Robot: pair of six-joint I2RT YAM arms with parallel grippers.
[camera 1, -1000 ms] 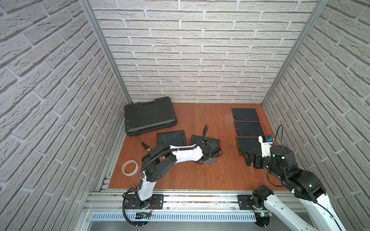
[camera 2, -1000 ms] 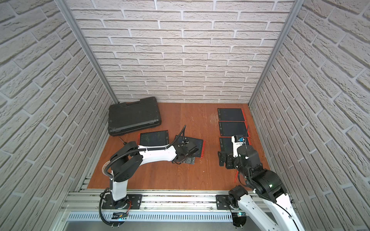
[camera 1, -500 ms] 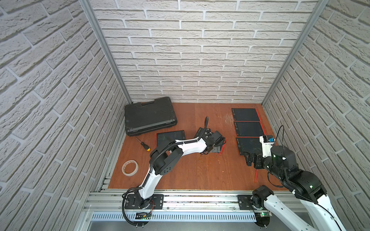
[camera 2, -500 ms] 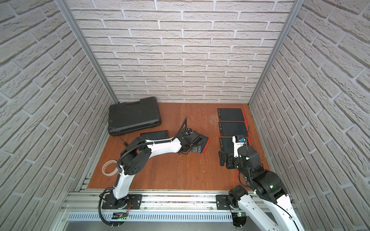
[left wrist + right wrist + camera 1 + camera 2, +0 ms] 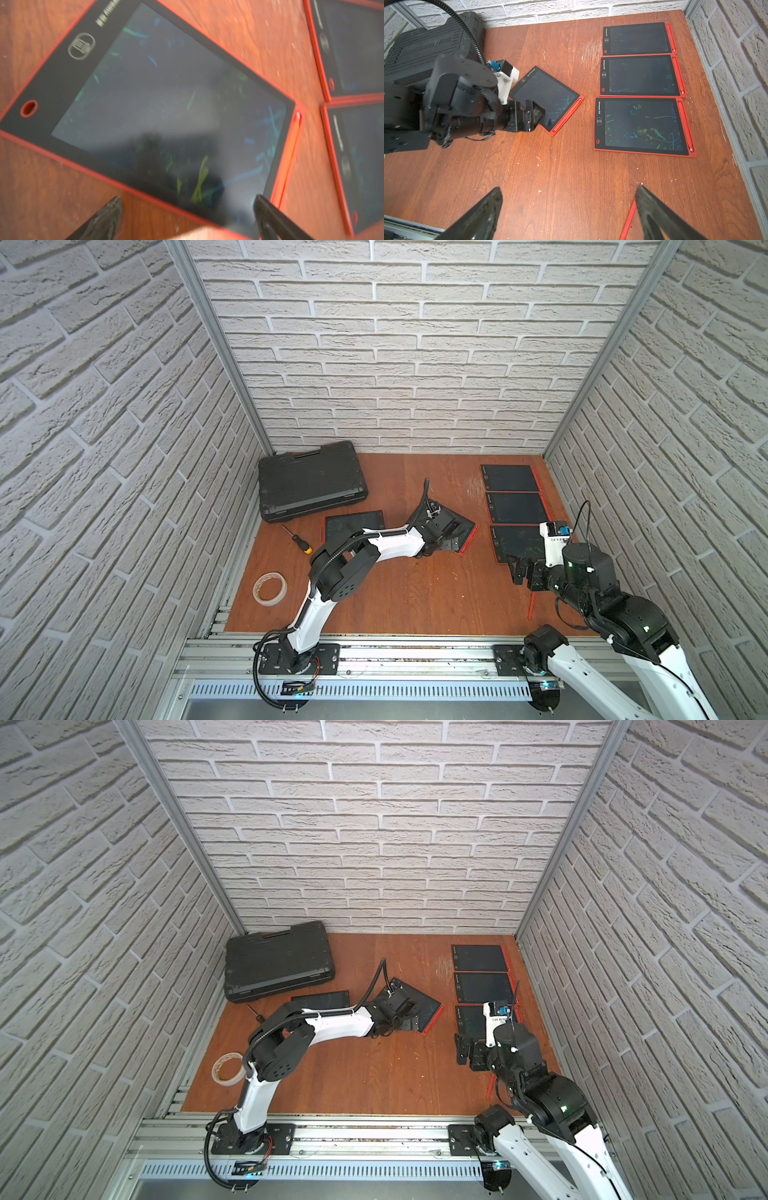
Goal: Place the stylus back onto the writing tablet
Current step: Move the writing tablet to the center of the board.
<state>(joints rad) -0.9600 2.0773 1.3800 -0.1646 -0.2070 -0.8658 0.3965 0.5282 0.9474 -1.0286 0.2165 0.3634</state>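
Observation:
A loose red stylus (image 5: 531,605) (image 5: 629,218) lies on the wooden table near the front right. It is well below my right gripper (image 5: 568,189) (image 5: 521,570), which is open and empty. A tilted red-framed writing tablet (image 5: 463,531) (image 5: 550,97) lies mid-table with a stylus in its side slot (image 5: 566,116). My left gripper (image 5: 187,198) (image 5: 409,1023) hovers open over that tablet's near corner (image 5: 166,104), one finger over wood and one over the screen. Another tablet (image 5: 353,526) lies further left. I cannot tell whether its slot holds a stylus.
Three more tablets (image 5: 639,39) (image 5: 641,75) (image 5: 641,124) lie in a column along the right wall, each with a stylus in its slot. A black case (image 5: 309,481) sits at the back left. A screwdriver (image 5: 297,539) and a tape roll (image 5: 270,588) lie near the left edge.
My left arm has swung to the right, and the tilted tablet has slid and turned that way with it. The right arm and the loose stylus have hardly moved.

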